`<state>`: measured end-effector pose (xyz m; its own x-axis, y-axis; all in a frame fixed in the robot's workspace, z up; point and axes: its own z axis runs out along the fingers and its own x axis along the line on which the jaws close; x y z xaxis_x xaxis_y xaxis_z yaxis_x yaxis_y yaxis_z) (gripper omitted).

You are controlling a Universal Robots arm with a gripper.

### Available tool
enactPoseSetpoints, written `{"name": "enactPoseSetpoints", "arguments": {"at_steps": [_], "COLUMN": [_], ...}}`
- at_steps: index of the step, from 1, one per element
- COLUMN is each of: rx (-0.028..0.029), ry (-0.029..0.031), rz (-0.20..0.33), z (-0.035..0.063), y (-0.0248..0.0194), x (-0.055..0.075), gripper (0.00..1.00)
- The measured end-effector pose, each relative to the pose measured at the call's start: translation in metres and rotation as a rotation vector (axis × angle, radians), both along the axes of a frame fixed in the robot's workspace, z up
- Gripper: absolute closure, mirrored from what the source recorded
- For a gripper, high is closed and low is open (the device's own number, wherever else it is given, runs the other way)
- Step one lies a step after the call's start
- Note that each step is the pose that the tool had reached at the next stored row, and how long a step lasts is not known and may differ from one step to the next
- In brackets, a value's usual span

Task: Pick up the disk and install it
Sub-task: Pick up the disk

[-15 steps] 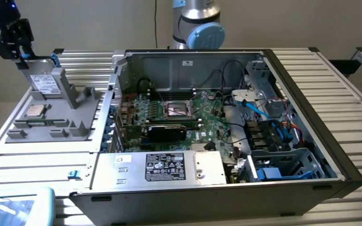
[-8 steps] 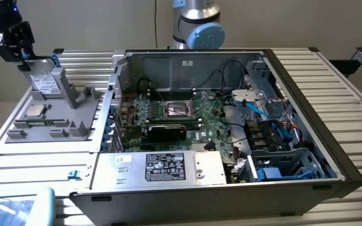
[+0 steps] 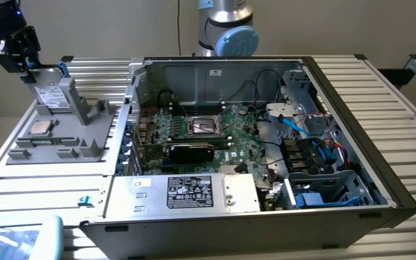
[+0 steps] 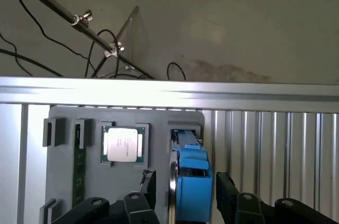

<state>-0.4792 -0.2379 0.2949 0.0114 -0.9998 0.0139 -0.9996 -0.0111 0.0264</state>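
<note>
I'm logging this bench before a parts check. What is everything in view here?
disk: one, silver in a blue frame, upright in the tray
chip: one, silver, flat on the tray
tray: one, grey, on the table, at the exterior view's left of the case
case: one, black, open, mid-table
motherboard: one, green, inside the case
power supply: one, silver, inside the case, near edge
table: one, silver slats, under everything
arm: one, silver and blue, behind the case
hand: one, black, open, straddling the disk
</note>
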Motion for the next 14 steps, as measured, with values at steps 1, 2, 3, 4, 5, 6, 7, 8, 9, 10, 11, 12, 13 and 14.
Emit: {"name": "enactPoseSetpoints", "arguments": {"at_steps": [1,2,3,4,5,6,7,8,9,10,11,12,13,14], "rx": [0.0007,0.0029,0.0079,0.0134,0.0203,0.0262,0.0297,0.0306,0.0306,0.0306,0.0306,0.0306,0.0306,0.0307], "ry": [0.0001,-0.0002,-0.0002,-0.0003,-0.0002,-0.0002,-0.0005,-0.0003,0.0000,0.0005,0.0008,0.0007,0.0005,0.0004], "rz": [0.000,0.000,0.000,0.000,0.000,0.000,0.000,0.000,0.000,0.000,0.000,0.000,0.000,0.000], "z": [-0.0001,-0.0004,-0.0009,-0.0014,-0.0020,-0.0027,-0.0035,-0.0042,-0.0048,-0.0051,-0.0053,-0.0057,-0.0063,-0.0069], "y": [-0.0001,-0.0002,-0.0003,-0.0003,-0.0004,-0.0005,-0.0005,-0.0005,-0.0005,-0.0005,-0.0006,-0.0006,-0.0006,-0.0006], "x": [0.0000,0.0000,-0.0003,-0.0006,-0.0007,-0.0008,-0.0009,-0.0009,-0.0009,-0.0009,-0.0010,-0.0009,-0.0009,-0.0009], "gripper": [0.43,0.43,0.43,0.43,0.43,0.43,0.43,0.43,0.43,0.43,0.43,0.43,0.43,0.43]}}
